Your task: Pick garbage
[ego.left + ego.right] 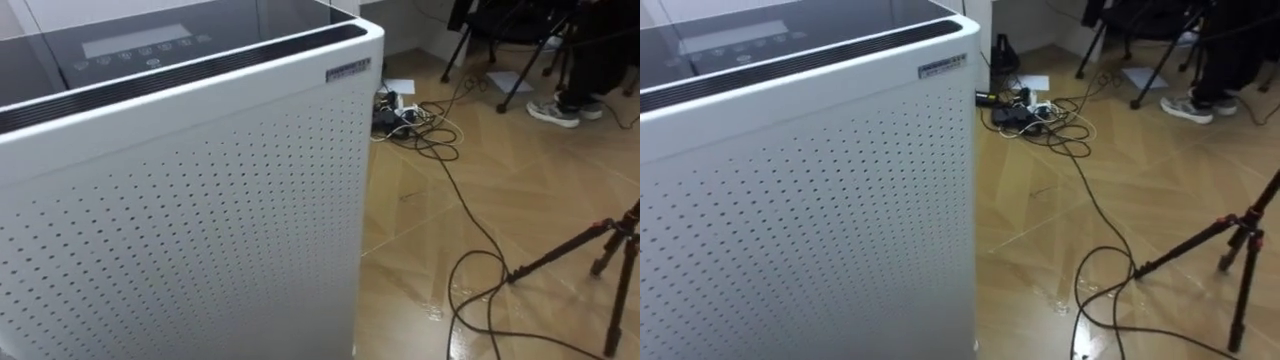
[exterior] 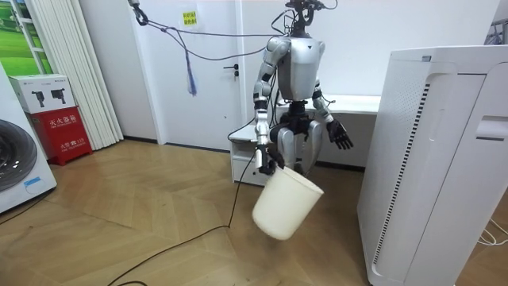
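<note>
stance: upright on wood floor just beside white air purifier [image 2: 429, 175] | right hand [image 2: 266, 161]: clamped on rim of white bin [image 2: 286, 205]; bin hanging tilted at knee level, off the floor | left hand [image 2: 341, 137]: fingers spread, empty, beside hip | floor past purifier: tangled cables [image 1: 425, 130]; tripod leg [image 1: 560, 252]

both eye views look down from the head, close against a tall white perforated appliance [image 1: 200, 210], sharing its top and the wooden floor [image 1: 450, 215] beside. the room view stands farther off, facing the robot's front.
</note>
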### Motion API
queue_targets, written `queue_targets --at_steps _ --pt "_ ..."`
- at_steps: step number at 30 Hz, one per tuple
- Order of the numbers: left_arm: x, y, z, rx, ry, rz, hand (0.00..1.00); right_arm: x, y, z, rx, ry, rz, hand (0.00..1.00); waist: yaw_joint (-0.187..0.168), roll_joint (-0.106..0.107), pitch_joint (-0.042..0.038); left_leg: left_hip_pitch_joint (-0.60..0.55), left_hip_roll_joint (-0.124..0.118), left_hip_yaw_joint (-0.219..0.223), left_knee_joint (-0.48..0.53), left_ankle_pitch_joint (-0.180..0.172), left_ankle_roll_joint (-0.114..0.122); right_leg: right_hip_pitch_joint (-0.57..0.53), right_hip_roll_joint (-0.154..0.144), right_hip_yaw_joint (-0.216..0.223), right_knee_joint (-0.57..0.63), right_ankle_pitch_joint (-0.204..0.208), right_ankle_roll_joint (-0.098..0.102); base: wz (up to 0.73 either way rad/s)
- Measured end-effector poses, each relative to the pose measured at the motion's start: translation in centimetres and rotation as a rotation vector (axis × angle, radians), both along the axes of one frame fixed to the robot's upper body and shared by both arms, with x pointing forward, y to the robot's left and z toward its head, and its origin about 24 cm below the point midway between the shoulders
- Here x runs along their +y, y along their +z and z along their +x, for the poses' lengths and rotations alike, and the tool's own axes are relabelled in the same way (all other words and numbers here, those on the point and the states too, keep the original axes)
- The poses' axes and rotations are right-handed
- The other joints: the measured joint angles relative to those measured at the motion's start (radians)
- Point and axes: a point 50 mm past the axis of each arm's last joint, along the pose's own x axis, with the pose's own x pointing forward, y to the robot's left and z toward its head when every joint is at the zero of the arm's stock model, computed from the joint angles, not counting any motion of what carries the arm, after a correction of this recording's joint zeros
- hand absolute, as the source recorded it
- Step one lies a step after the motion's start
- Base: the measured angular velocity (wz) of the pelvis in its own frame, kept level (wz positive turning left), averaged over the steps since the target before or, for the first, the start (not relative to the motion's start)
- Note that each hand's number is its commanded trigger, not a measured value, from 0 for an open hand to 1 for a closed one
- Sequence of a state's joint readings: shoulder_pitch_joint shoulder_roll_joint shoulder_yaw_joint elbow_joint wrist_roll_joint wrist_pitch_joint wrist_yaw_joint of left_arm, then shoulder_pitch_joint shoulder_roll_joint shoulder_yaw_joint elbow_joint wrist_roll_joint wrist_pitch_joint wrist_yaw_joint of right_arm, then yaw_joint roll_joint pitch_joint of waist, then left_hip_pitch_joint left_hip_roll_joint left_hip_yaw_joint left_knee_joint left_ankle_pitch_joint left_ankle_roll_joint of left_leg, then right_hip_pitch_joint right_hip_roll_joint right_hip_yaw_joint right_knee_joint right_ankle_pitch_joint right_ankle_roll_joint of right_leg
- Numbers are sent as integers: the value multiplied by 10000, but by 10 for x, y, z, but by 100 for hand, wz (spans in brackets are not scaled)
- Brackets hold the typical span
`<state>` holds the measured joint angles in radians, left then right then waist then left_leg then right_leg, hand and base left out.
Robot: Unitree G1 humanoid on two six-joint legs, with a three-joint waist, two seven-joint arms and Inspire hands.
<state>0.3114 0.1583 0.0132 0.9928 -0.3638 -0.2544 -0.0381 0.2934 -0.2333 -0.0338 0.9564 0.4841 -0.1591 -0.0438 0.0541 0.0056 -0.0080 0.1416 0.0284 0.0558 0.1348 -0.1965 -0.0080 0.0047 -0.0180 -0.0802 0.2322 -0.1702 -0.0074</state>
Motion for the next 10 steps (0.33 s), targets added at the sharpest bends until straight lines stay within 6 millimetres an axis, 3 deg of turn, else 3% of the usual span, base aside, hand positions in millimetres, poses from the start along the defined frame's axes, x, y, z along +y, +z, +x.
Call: queue_targets --at_steps 4,10 --pt "1 -7 -22 1095 1020 -434 0 3 -9 -28 1088 -1190 200 100 -14 -98 10 207 109 -9 2 -103 -162 158 58 122 -127 -79 -46 -9" --pt "0 -13 -44 2309 1791 -1022 0 11 -18 -55 2219 -2526 926 100 -89 -174 45 286 166 -3 0 -105 -165 321 193 232 -132 -104 -89 -1"
